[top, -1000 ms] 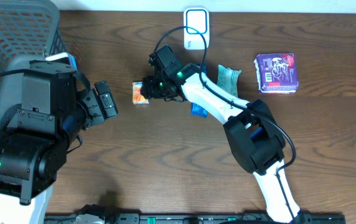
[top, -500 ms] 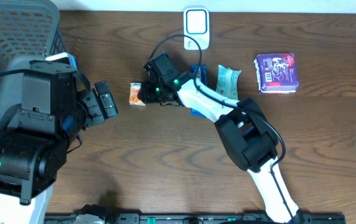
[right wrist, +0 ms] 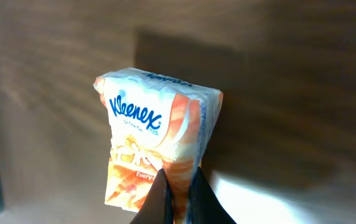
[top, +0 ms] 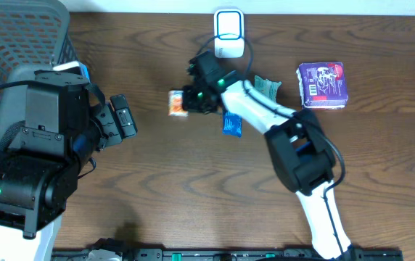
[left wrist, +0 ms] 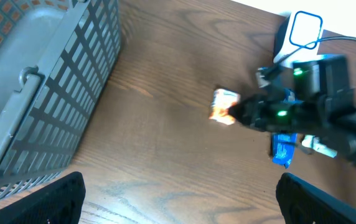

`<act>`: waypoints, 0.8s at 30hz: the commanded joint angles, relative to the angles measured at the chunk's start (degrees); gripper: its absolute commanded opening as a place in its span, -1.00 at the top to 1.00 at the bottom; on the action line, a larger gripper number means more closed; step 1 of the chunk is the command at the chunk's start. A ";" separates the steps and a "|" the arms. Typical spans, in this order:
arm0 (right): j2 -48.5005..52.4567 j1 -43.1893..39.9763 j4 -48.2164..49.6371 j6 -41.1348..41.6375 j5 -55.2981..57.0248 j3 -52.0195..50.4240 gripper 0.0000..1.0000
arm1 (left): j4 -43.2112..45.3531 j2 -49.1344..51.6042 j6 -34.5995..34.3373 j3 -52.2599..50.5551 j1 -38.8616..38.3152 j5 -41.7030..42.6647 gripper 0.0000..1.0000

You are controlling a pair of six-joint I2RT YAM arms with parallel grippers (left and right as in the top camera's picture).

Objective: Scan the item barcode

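Pinching the Kleenex tissue pack (right wrist: 156, 140) by its lower orange edge with the right gripper (right wrist: 177, 186); fingers (right wrist: 158, 202) pressed almost together, only thin wrapper between them. Logo face turned to the right wrist camera, blue lettering readable, pack tilted, dark shadow on the wood behind it. Cannot tell whether lifted clear or touching the table (top: 193, 188). From overhead: pack at the tip of the right gripper, over bare wood, left of and nearer than the white scanner (top: 229, 32), near it but apart. Scanner upright at the far table edge, the right arm's own cable looping from its gripper back along the arm. Blue packet (top: 231, 123) just beside that arm, partly under it. Green packet (top: 268, 87) showing on the arm's other side. Purple box (top: 323, 85) flat on the wood, well apart to the right. Grey mesh basket (top: 19, 29) in the far left corner. Left gripper (top: 124, 116) beside the basket, well apart from the pack, holding nothing; fingers spread wide, dark tips at both lower corners of the left wrist view. Same view blurred: pack a smear of orange and white against the dark right gripper, scanner beyond, blue packet below the arm, basket wall along the left.
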 commanded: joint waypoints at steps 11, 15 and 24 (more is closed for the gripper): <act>-2.82 -6.80 -5.66 -10.78 1.75 -0.33 0.94 | -0.17 0.07 0.74 0.11 0.31 -0.70 -0.96; -2.99 -6.80 -7.54 -13.81 -2.12 0.57 0.98 | -0.17 0.07 0.72 0.11 0.31 -0.70 -0.96; -5.92 -7.19 -16.59 -15.67 -1.77 6.69 -0.11 | -0.20 0.07 0.72 0.11 0.31 -0.70 -0.96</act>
